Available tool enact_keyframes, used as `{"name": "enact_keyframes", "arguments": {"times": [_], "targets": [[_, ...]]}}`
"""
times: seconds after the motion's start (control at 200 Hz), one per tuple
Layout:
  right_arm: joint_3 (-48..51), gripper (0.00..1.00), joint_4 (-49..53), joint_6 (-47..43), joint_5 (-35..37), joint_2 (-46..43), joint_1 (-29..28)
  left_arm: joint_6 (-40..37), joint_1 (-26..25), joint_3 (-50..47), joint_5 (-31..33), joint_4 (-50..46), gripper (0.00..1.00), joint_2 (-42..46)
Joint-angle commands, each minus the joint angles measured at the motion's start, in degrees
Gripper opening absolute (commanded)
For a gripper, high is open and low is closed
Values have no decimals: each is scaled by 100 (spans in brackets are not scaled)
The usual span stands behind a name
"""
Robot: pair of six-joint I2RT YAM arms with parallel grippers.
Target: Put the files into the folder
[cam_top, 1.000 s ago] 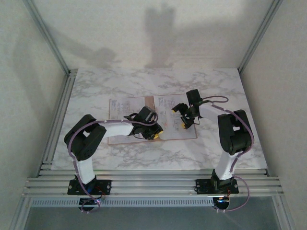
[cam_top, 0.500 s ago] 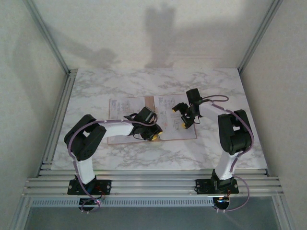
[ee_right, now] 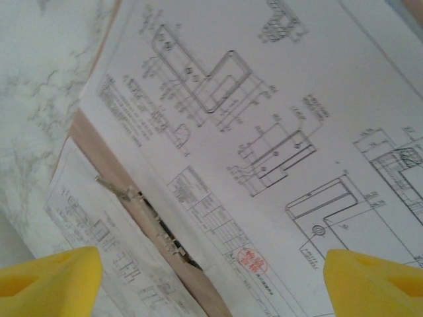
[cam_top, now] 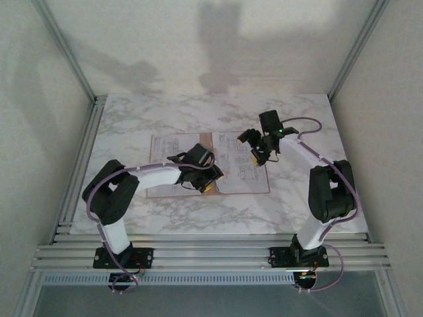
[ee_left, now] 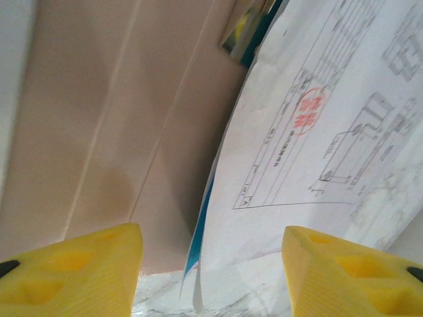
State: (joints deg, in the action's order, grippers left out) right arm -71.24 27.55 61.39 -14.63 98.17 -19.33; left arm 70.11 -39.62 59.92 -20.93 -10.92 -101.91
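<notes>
Left end effector (ee_left: 211, 267) is open with nothing held. Its yellow fingers sit either side of the near edge of the files (ee_left: 310, 132). That edge is lifted a bit off the folder (ee_left: 119, 132), and a blue sheet (ee_left: 196, 241) peeks out under the white top sheet.

Risk: the fingers close on just the top sheet or snag the raised edge. The stack could then fan or crease, or the blue sheet could slide out onto the table (cam_top: 165, 115). The sheets look thin and loose with nothing seen pinning them, so any sideways drag likely shifts them.

Right end effector (ee_right: 211, 277) is also open and empty. It hovers over the printed sheet on the folder's right half, nearer the outer edge than the spine.

Risk there: pressing down and dragging would wrinkle the page or skew it past the folder's edge. Bumping the metal clip (ee_right: 115, 187) at the spine could jolt the whole folder. Both arms are near the middle, so they could collide if both go for the spine.

The folder lies open flat on the table like a book, not yet closed. The right half holds the stack with drawings and a red stamp (ee_left: 309, 109). The left half has another printed sheet on it.

In the left wrist view the sheets' near corner seems to reach past the folder's near edge onto the marble. Closing the cover like that would leave paper sticking out or bent. I cannot tell how many sheets are in the stack.
</notes>
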Motion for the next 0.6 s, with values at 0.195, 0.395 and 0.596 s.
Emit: {"name": "enact_keyframes", "arguments": {"times": [0.195, 0.395, 0.596], "targets": [[-1544, 47, 84, -983, -268, 1210, -405, -307, 699, -318, 335, -434, 43, 627], [-2929, 17, 509, -1281, -443, 2309, -648, -629, 1290, -821, 405, -471, 28, 844], [-3862, 1, 847, -1265, -407, 3156, -767, -957, 1802, -1178, 462, -487, 18, 908]]}}
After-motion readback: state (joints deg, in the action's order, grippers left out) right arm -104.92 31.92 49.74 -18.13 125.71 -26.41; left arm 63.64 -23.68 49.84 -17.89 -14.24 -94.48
